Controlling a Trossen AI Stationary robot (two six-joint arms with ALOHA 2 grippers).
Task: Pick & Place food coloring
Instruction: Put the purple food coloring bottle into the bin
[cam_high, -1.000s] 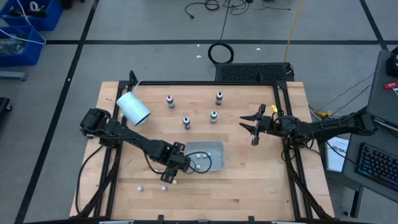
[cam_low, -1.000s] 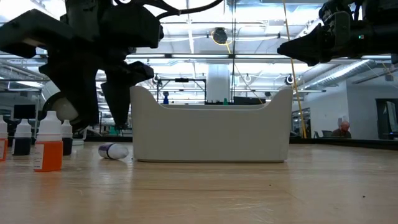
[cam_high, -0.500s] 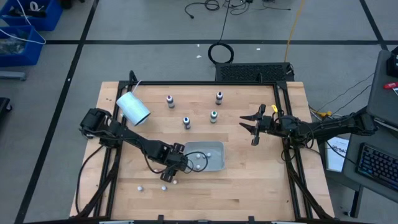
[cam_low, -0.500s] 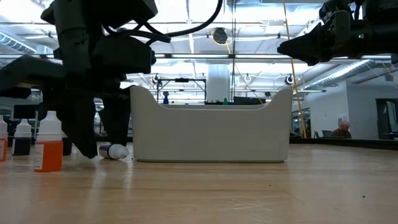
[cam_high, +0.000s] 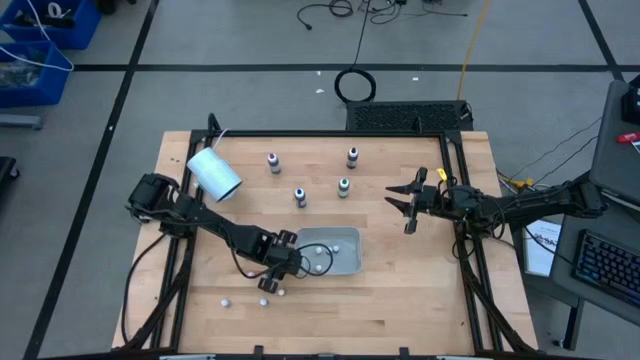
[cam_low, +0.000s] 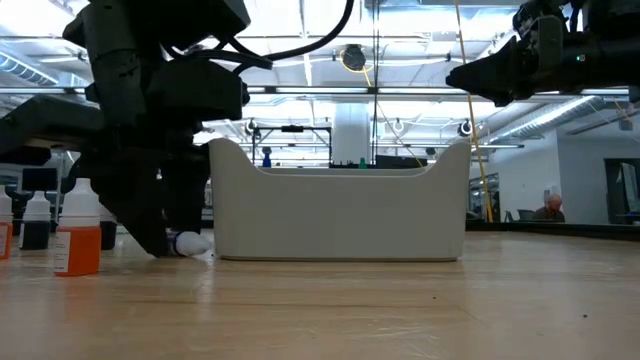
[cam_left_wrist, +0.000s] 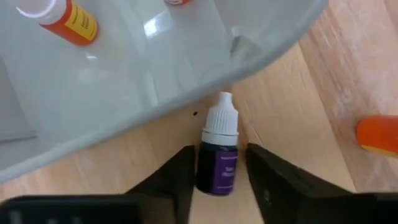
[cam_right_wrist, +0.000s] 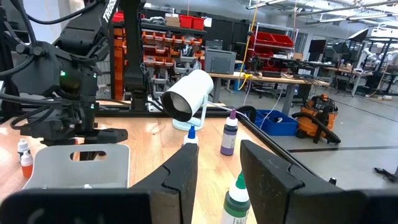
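Left gripper (cam_left_wrist: 217, 177) sat open and low, fingers straddling a purple food coloring bottle (cam_left_wrist: 217, 158) lying flat against the white tray (cam_left_wrist: 155, 68) wall; closing off-center could've squirted it sideways or jammed a fingertip on the tray.

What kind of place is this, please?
Probably a robotics lab or workshop: a wooden table with two robot arms stands on a taped floor with loose cables, and shelving with red bins fills the room behind.
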